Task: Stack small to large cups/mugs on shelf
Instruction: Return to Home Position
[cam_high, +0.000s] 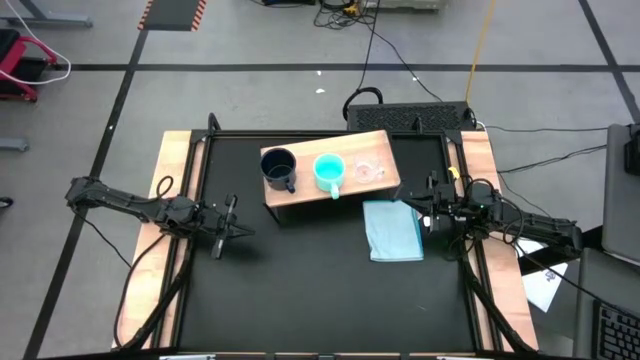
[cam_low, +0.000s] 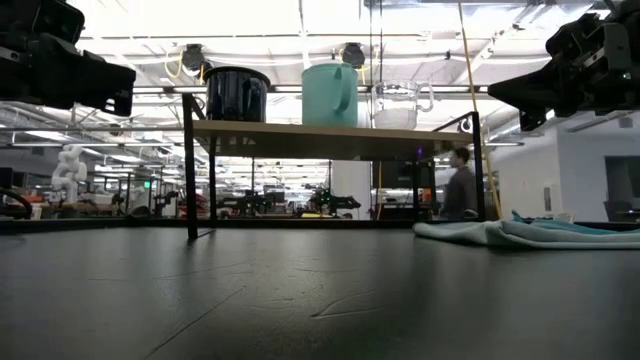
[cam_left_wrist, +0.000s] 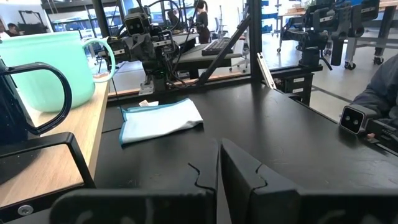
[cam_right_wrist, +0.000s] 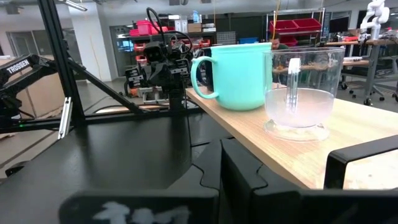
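Three cups stand side by side on their bases on the wooden shelf (cam_high: 300, 195): a dark navy mug (cam_high: 278, 167) at its left, a turquoise mug (cam_high: 329, 171) in the middle and a clear glass cup (cam_high: 370, 170) at its right. The low view shows the same row on the shelf (cam_low: 330, 140): navy mug (cam_low: 237, 95), turquoise mug (cam_low: 330, 95), glass cup (cam_low: 403, 105). My left gripper (cam_left_wrist: 219, 171) hovers shut near the table's left edge, left of the shelf. My right gripper (cam_right_wrist: 221, 168) hovers shut at the right edge, level with the shelf top.
A light-blue folded cloth (cam_high: 393, 230) lies flat on the black table just right of the shelf's near corner, close to my right gripper (cam_high: 428, 215). The shelf's dark legs (cam_low: 189, 165) stand on the table. A person (cam_low: 460, 180) is far behind the table.
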